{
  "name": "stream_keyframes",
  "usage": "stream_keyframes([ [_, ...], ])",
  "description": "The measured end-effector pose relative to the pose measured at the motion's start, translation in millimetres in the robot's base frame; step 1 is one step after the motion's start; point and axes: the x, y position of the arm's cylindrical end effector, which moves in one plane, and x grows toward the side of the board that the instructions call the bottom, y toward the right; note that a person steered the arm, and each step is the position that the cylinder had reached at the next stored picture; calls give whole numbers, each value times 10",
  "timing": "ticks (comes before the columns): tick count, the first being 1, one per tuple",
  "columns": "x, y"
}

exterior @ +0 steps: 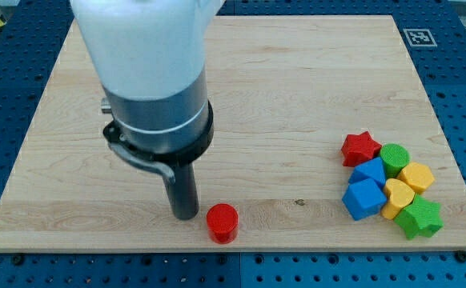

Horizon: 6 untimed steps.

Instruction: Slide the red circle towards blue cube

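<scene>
The red circle (222,222) sits near the view's bottom edge of the wooden board, left of centre. My tip (186,214) rests just to the left of the red circle, close to it or touching; I cannot tell which. The blue cube (364,198) lies far to the right, at the lower left of a cluster of blocks. A second blue block (370,171) sits just above it.
The cluster at the right holds a red star (360,147), a green circle (394,157), a yellow hexagon (416,176), a yellow heart (398,196) and a green star (419,218). The board's (297,88) bottom edge runs just below the red circle.
</scene>
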Motion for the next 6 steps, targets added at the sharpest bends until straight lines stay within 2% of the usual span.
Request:
stream_keyframes([
  [1,270,3],
  [3,266,8],
  [4,266,135],
  [5,267,663],
  [6,268,703],
])
